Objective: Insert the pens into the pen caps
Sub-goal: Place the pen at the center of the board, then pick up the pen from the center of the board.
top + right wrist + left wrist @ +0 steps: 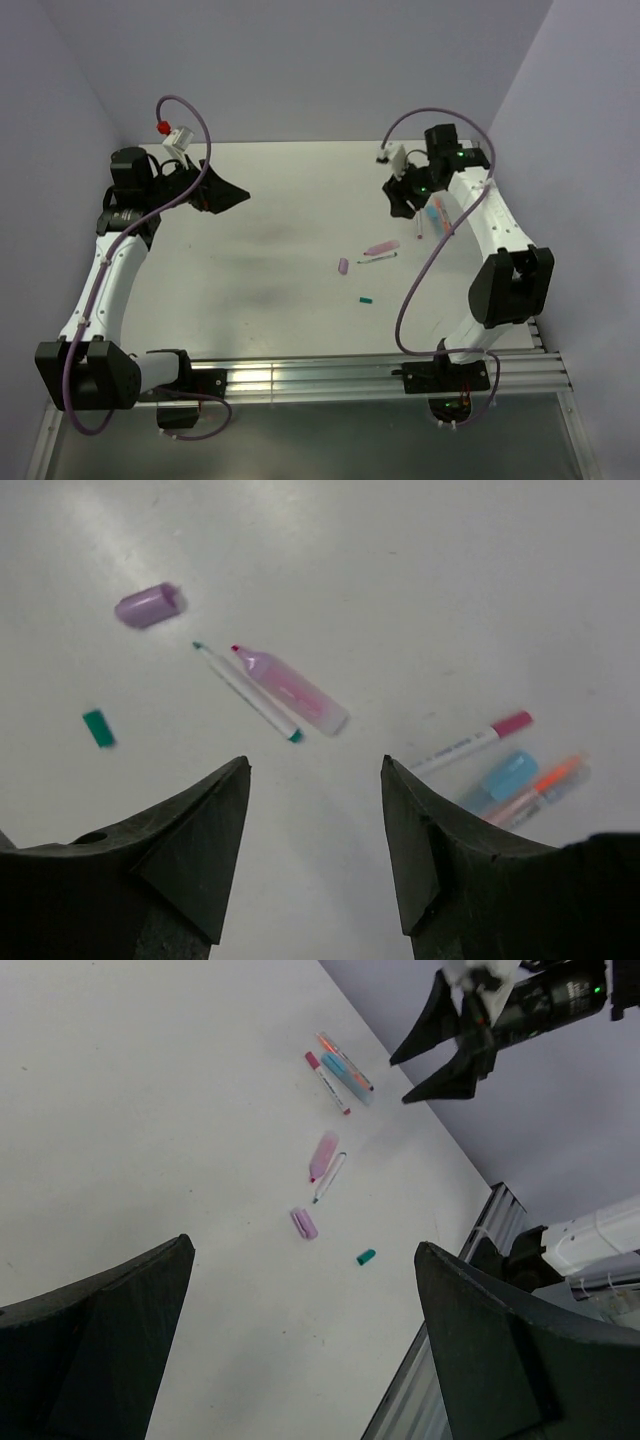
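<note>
The left gripper (228,193) and right gripper (400,203) hang over the table (280,180), jaws apart and empty. The pens (381,246) lie scattered on its right half, a lilac cap (343,266) and a teal cap (366,298) loose beside them.

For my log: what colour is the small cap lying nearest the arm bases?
Teal; the cap shows best in the right wrist view.

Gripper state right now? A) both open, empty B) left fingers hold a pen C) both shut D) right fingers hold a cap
A: the left gripper and right gripper each show fingers spread wide with nothing between them, while the pink pen and lilac cap lie loose on the table.
</note>
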`<state>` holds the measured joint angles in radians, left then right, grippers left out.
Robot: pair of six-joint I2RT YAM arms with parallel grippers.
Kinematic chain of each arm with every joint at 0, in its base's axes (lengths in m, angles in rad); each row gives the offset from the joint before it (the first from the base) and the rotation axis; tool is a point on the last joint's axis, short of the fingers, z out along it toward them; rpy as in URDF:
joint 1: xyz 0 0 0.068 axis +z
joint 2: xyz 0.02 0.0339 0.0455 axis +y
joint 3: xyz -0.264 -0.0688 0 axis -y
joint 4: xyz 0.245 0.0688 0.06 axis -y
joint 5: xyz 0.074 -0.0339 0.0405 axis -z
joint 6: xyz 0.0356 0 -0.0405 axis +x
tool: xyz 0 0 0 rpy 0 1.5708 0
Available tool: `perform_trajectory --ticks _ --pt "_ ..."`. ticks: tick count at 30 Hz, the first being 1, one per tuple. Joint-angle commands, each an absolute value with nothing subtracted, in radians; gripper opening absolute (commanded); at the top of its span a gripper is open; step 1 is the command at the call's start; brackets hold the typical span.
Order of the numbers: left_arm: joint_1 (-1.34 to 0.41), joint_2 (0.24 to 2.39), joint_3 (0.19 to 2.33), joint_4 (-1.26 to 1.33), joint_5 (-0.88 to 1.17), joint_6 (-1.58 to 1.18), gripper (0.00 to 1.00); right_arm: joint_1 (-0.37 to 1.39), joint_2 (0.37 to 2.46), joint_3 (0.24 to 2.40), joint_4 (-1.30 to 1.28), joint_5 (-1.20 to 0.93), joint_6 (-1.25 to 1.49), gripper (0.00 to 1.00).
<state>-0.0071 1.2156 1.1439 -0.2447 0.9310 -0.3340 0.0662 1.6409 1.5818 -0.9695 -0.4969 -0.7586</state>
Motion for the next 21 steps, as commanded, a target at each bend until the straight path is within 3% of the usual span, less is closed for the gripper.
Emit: perform_trajectory --ticks 1,7,21 --pt "-0.008 1.236 1.173 -0.193 1.017 -0.327 1.0 0.141 1.666 1.49 -1.046 -0.526 -1.069 0.62" --pt "-0.008 1.262 1.177 -0.184 1.086 -0.342 1.0 0.277 1.721 1.391 -0.993 -0.39 -1.21 0.56" --pt "-0.008 1.296 1.184 -0.212 1.115 -0.314 1.0 0.327 1.812 1.241 -0.855 -0.279 -1.287 0.51"
